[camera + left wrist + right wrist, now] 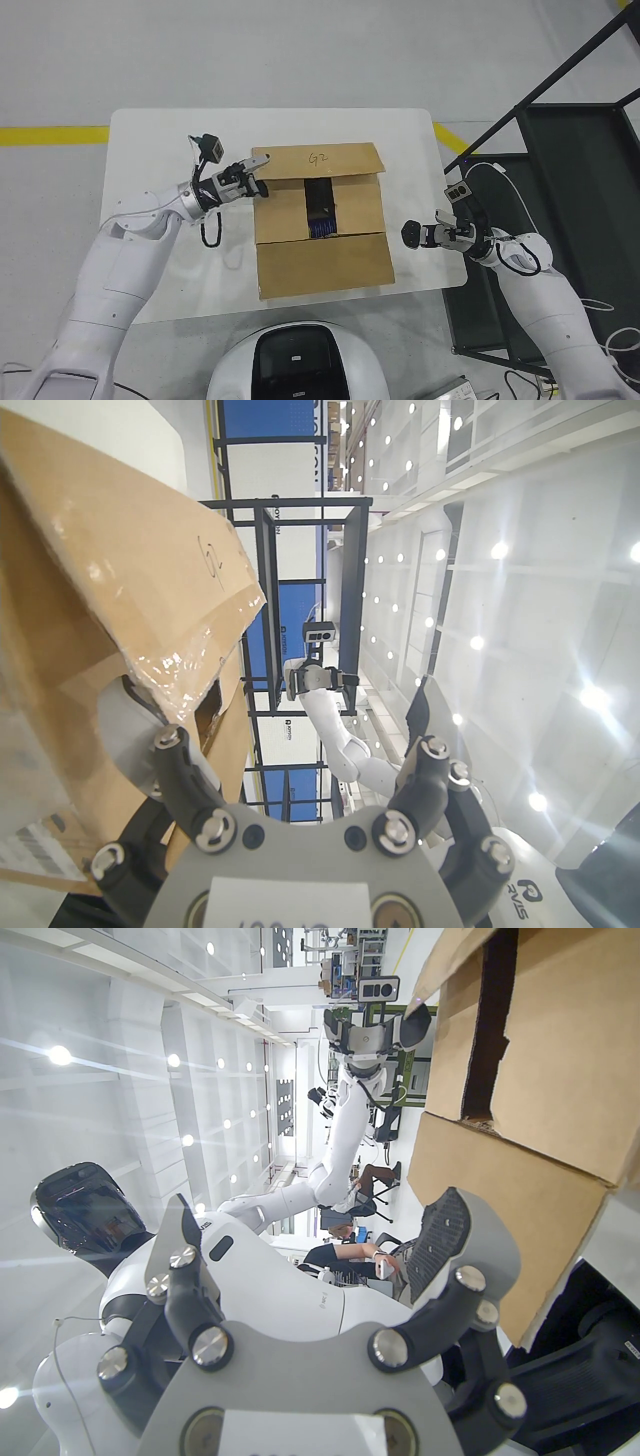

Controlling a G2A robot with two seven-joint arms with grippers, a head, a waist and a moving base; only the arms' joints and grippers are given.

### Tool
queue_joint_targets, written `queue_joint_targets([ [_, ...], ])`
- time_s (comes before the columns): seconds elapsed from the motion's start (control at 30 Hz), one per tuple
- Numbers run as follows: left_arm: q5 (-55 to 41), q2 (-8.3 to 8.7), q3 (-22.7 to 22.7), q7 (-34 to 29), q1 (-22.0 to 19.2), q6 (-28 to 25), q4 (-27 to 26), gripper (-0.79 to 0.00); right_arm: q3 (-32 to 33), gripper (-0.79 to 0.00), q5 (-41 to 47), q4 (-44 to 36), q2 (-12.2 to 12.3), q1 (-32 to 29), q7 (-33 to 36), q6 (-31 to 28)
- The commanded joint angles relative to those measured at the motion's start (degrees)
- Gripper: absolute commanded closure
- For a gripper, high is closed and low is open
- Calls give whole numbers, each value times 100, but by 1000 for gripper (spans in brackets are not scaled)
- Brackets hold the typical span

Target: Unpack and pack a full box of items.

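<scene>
A brown cardboard box point(322, 262) stands in the middle of the white table point(160, 140). Its long flaps lie spread apart, and a dark item point(320, 208) shows through the gap. My left gripper point(254, 185) is at the box's far left corner. In the left wrist view it point(275, 720) is open, one finger point(125, 725) touching the taped corner of a flap point(165, 600). My right gripper point(411, 235) hangs off the box's right side, apart from it. It point(315, 1238) is open and holds nothing, with the box wall point(560, 1028) beside one finger.
A black metal rack point(570, 170) stands just past the table's right edge, close behind my right arm. A yellow floor line point(50, 134) runs beyond the table's left end. Bare table surface lies left of the box and along the far edge.
</scene>
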Motion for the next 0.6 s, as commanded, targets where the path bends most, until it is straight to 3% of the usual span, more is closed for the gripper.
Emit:
queue_joint_targets([
  [0.0,-140,-57,88,44,-194,-65,159,-785,0,-785,0,0,0,0,0,0],
  [0.37,-715,-465,599,422,-1370,-426,1553,-785,0,-785,0,0,0,0,0,0],
  [0.57,-723,-693,907,470,-1791,-640,2295,-785,0,-785,0,0,0,0,0,0],
])
